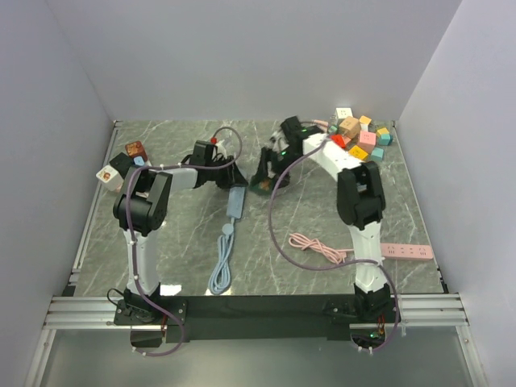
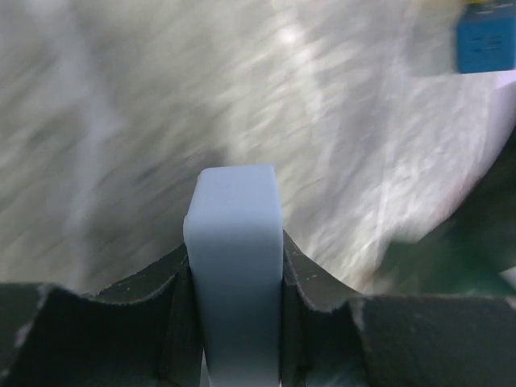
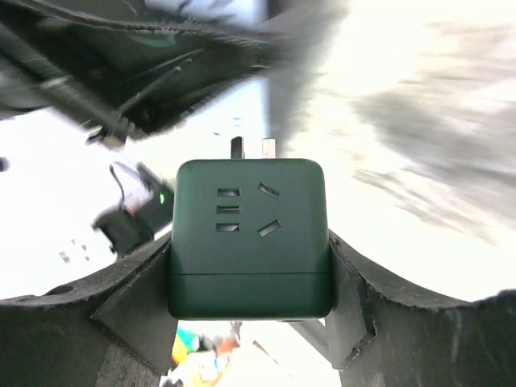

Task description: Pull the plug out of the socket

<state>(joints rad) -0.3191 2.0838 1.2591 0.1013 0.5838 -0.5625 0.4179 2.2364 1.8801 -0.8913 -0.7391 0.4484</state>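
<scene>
Right wrist view: right tool (image 3: 248, 270) clenches green plug (image 3: 248, 218), prongs (image 3: 254, 147) bare; left tool (image 2: 235, 302) clamps pale-blue socket (image 2: 234, 218), anchoring it near the middle of the counter (image 1: 185, 234).

The right gripper (image 3: 250, 270) clamps a dark green adapter (image 3: 248, 234) between its black fingers (image 3: 133, 294). Socket slots mark the adapter's face, and two metal prongs (image 3: 251, 147) stick out past its top edge. Everything behind is blurred.

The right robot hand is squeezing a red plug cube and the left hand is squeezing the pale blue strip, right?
Not quite: the plug cube in the right gripper is dark green, not red, as the right wrist view shows. The left gripper does squeeze the pale blue strip.
</scene>
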